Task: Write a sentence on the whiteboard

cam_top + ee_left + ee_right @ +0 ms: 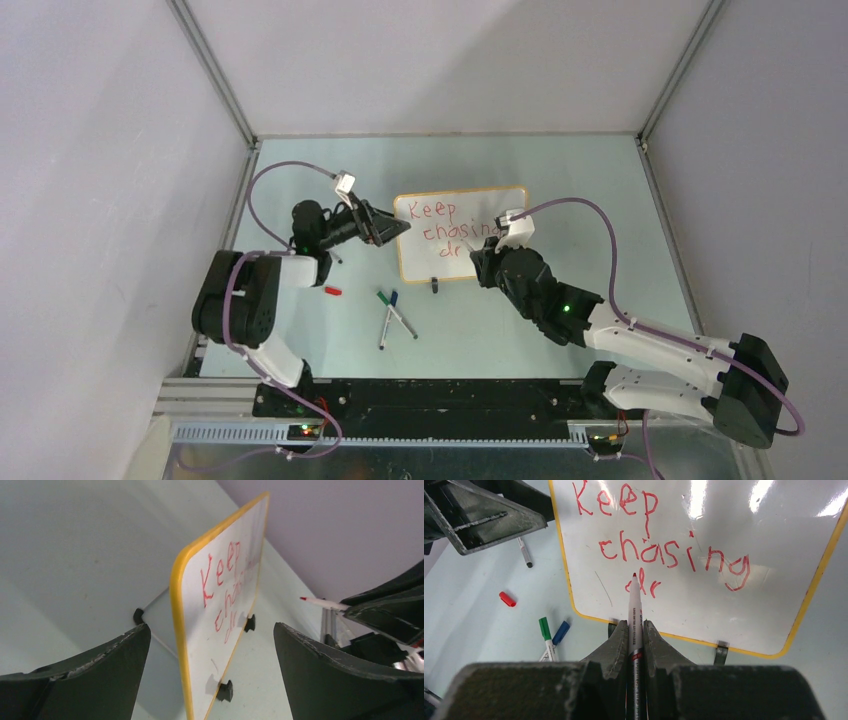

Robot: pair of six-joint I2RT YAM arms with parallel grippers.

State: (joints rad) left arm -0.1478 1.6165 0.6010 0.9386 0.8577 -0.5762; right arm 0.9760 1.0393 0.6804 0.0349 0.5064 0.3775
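Loose markers (395,315) before the whiteboard (415,262)

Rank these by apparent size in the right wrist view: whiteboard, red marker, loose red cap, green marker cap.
1. whiteboard
2. red marker, enlarged by nearness to the camera
3. green marker cap and loose red cap look alike; not ranked

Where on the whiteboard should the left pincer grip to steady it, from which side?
The left edge of the whiteboard, above the clip feet, from the left, one finger in front and one behind. The board is thin and stands on those feet, and the open left pincer straddles that edge.
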